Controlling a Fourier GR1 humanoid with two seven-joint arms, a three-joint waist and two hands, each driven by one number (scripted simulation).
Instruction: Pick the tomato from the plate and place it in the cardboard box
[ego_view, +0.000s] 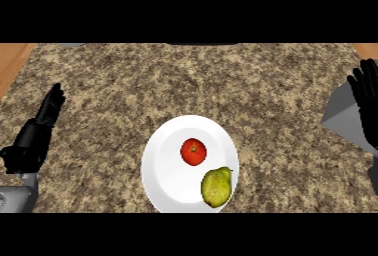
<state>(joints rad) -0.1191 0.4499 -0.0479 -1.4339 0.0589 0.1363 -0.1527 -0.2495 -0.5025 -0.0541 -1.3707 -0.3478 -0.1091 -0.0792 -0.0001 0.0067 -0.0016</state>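
Observation:
A red tomato (193, 152) lies near the middle of a white plate (166, 165) at the lower centre of the head view. My left hand (40, 130) stands at the left edge, fingers straight and pointing up, well to the left of the plate. My right hand (365, 95) shows at the right edge, fingers straight and raised, with the grey cardboard box beside it, far to the right of the plate. Neither hand touches anything. Only part of the cardboard box shows in this view.
A yellow-green fruit (216, 186) lies on the plate just below and right of the tomato. The speckled stone counter (192, 80) stretches bare behind the plate. Wooden strips (15, 60) show past its top corners.

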